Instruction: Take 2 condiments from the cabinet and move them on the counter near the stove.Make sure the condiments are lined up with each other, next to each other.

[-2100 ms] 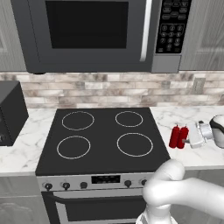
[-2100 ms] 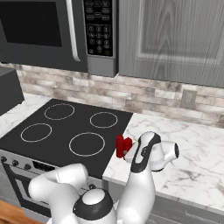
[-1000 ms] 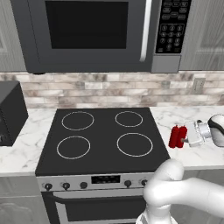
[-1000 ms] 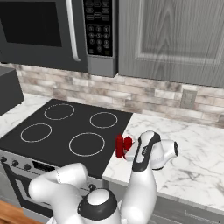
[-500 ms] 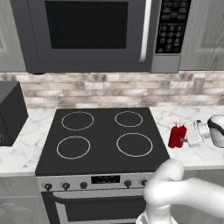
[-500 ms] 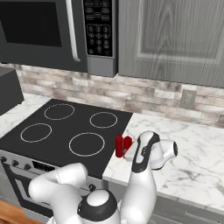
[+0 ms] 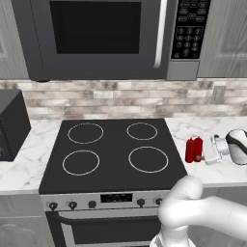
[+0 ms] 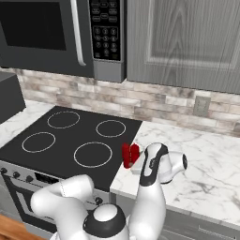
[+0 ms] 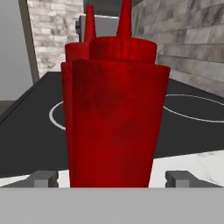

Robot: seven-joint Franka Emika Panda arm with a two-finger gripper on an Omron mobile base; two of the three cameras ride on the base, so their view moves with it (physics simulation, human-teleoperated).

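Two red condiments (image 7: 194, 149) (image 8: 130, 155) stand upright and side by side on the white marble counter (image 7: 217, 174) (image 8: 213, 178), just right of the black stove (image 7: 111, 149) (image 8: 70, 140). My gripper (image 7: 205, 151) (image 8: 138, 164) (image 9: 111, 178) reaches in from their right, open. Its fingertips (image 9: 43, 178) flank the base of the near condiment (image 9: 114, 113) with a small gap on each side. The second one (image 9: 89, 30) stands right behind it, nozzle showing. The grey wood-grain cabinet (image 8: 187, 37) hangs above the counter, door closed.
A black-and-steel microwave (image 7: 106, 38) (image 8: 56, 33) hangs over the stove. A dark boxy appliance (image 7: 12, 125) sits on the counter left of the stove. A brick backsplash with an outlet (image 8: 201, 105) runs behind. Bare marble lies to the right of my hand.
The jaws have spread wide and let go of the near red bottle. It stays upright against the other one. The arm has hardly moved.
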